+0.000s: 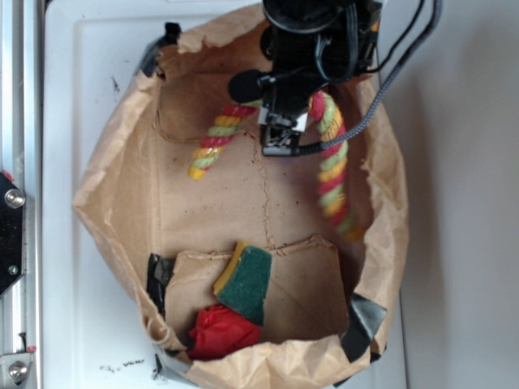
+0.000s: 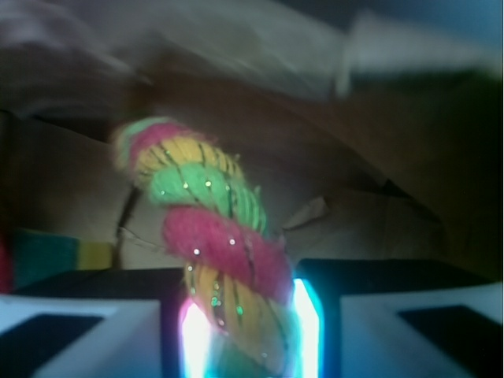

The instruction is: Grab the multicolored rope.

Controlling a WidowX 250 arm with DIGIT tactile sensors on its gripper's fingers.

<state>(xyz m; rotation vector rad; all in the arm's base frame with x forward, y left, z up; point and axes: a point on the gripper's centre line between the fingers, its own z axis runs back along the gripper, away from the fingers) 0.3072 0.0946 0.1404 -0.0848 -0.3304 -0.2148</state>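
The multicolored rope (image 1: 216, 140) is a thick twist of red-pink, yellow and light-green strands. It hangs in an arch inside the brown paper bag (image 1: 105, 174), one end at the left, the other (image 1: 332, 166) drooping at the right. My gripper (image 1: 280, 134) is shut on the rope's middle, near the bag's back. In the wrist view the rope (image 2: 216, 236) runs up from between my two fingers (image 2: 244, 331), which press on it from both sides.
A green-and-yellow sponge (image 1: 245, 281) and a red wad of cloth (image 1: 220, 331) lie at the bag's front. The bag's walls stand up all around. A metal rail (image 1: 16, 162) runs along the left. The sponge also shows in the wrist view (image 2: 47, 256).
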